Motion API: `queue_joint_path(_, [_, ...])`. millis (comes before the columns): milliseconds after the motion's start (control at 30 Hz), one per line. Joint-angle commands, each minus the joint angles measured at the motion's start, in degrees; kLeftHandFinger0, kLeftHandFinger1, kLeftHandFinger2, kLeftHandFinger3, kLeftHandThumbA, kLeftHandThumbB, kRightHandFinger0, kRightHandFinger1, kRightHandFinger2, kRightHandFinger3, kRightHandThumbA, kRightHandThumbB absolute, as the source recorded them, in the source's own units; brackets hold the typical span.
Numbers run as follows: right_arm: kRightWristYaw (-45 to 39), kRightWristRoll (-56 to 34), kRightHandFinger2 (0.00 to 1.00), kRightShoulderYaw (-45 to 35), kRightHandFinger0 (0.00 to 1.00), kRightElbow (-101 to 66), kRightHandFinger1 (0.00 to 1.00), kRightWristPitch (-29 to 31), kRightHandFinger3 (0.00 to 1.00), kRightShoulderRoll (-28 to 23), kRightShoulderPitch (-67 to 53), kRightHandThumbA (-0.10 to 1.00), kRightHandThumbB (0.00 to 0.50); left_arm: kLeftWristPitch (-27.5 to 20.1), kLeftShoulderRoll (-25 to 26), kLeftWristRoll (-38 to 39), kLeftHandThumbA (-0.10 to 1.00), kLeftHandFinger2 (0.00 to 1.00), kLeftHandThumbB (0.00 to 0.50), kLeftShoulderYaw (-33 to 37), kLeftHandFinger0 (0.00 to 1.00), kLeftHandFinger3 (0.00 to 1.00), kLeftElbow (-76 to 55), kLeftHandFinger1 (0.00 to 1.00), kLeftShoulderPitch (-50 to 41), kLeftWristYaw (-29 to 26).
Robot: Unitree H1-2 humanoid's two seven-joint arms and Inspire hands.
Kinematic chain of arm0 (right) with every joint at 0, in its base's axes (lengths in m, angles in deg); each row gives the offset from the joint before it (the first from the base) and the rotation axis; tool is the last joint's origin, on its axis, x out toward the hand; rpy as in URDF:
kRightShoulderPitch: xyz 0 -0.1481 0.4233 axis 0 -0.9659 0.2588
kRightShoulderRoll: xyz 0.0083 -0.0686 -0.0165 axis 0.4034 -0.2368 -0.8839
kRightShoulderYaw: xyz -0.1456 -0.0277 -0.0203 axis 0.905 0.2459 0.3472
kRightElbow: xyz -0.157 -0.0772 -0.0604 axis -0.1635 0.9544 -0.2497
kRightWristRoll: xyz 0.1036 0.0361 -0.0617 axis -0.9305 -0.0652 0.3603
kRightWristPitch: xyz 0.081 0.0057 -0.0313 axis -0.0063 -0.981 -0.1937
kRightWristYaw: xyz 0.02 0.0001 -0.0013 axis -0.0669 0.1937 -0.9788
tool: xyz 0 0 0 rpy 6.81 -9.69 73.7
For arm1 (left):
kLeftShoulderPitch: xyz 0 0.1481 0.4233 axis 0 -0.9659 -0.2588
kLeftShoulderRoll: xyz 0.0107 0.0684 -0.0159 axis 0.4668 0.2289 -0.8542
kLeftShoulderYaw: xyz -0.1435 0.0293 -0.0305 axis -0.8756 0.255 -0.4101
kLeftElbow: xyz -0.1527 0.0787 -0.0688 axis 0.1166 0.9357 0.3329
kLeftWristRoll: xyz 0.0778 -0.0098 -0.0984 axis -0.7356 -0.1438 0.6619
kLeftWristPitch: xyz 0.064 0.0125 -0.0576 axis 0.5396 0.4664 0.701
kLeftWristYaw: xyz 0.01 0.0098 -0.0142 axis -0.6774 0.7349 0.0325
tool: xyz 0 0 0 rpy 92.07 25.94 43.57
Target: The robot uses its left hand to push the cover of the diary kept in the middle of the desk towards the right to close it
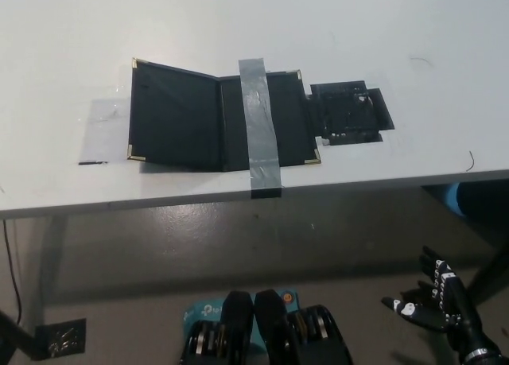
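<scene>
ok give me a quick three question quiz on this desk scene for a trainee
1. True or false: the diary lies open on the white desk.
2. What holds the diary's right half down? A) a clamp B) a strip of grey tape C) a person's hand
3. Which robot hand is in view, and where is it?

Key
1. True; its left cover is raised a little off the desk.
2. B; the tape runs over the right half and down to the desk's front edge.
3. The black right hand, open, low at the bottom right, below the desk. The left hand is not in view.

Grey tape strip (pixel 260 126), black tape patch (pixel 350 113) on white desk (pixel 318 23)
</scene>
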Motion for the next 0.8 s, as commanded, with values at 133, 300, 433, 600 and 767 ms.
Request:
queue_joint_path(133, [-1.2, 0.3, 0.99, 0.3, 0.90, -1.1, 0.99, 0.7, 1.00, -1.2, 1.8, 1.00, 0.500, 3.3, -0.8, 6.1, 1.00, 1.00, 0.162, 5.2, 1.00, 1.00, 7.1, 1.00, 6.7, -9.6])
queue_joint_path(300, [-1.2, -0.1, 0.98, 0.2, 0.89, -1.2, 0.99, 0.5, 1.00, -1.2, 2.1, 1.00, 0.500, 3.3, -4.5, 4.7, 1.00, 1.00, 0.155, 7.4, 1.00, 1.00, 16.3, 1.00, 12.3, -12.5])
queue_joint_path(433, [-0.9, 0.3, 0.97, 0.3, 0.90, -1.1, 0.99, 0.3, 1.00, -1.1, 2.5, 1.00, 0.500, 3.3, -8.0, 3.4, 1.00, 1.00, 0.156, 7.0, 1.00, 1.00, 24.5, 1.00, 15.8, -14.4])
queue_joint_path(600, [-1.1, 0.2, 0.98, 0.3, 0.90, -1.2, 0.99, 0.3, 1.00, -1.2, 2.5, 1.00, 0.500, 1.7, -10.9, 0.0, 1.00, 1.00, 0.154, 4.9, 1.00, 1.00, 33.9, 1.00, 18.7, -12.5])
queue_joint_path(767, [-1.4, 0.0, 0.98, 0.3, 0.91, -1.1, 1.00, 0.2, 1.00, -1.5, 2.8, 1.00, 0.500, 1.6, -12.2, -0.5, 1.00, 1.00, 0.155, 3.3, 1.00, 1.00, 39.0, 1.00, 21.1, -12.8])
